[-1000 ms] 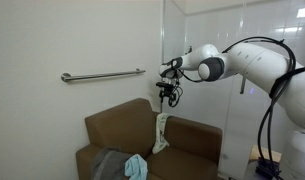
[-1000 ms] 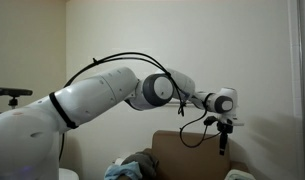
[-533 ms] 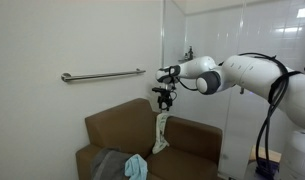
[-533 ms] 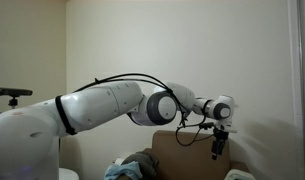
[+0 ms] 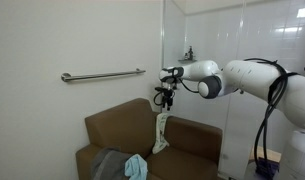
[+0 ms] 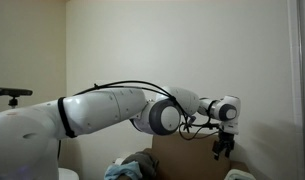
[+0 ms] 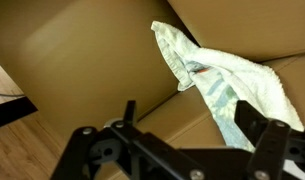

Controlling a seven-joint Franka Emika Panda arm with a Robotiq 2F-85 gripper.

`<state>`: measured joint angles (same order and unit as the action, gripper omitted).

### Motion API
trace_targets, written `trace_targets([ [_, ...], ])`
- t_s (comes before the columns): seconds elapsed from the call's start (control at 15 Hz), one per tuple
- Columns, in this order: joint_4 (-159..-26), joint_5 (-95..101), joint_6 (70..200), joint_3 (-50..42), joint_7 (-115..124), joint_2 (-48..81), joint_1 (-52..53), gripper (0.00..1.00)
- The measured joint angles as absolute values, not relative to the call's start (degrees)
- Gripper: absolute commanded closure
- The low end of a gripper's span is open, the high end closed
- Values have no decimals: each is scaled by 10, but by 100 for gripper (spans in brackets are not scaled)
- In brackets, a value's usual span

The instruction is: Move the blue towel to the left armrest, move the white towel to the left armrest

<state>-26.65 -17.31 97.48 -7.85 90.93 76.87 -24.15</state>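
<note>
Soft cloth white towel (image 7: 232,80) (matt brown couch (image 5: 117,122))

A thick white robot arm (image 6: 102,108) reaches from the lower left corner across to the right, with a black band around its near end and a thin black cable (image 6: 122,86) arching over it. At its far end the dark gripper (image 6: 223,153) hangs downward with its fingers parted, in front of the top edge of a brown couch (image 6: 187,162). At the bottom edge, left of the couch back, lies the blue towel (image 6: 119,172), with a gray cloth (image 6: 142,158) bunched just above it. A pale wall (image 6: 242,50) fills the background.
</note>
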Motion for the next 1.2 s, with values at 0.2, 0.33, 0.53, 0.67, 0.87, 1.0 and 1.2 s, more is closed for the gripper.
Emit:
trace_targets([
  [0.2, -245, -162, 968, -75, 947, 780, -248, 0],
  [0.33, -239, -151, 911, -63, 928, 782, -252, 0],
  [0.53, -239, -123, 832, -62, 897, 786, -251, 0],
  [0.67, -237, -94, 778, -64, 895, 793, -250, 0],
  [0.87, -231, -63, 743, -79, 894, 803, -243, 0],
  [1.0, -218, -63, 743, -79, 894, 812, -243, 0],
  [1.2, -212, -63, 743, -79, 894, 815, -243, 0],
])
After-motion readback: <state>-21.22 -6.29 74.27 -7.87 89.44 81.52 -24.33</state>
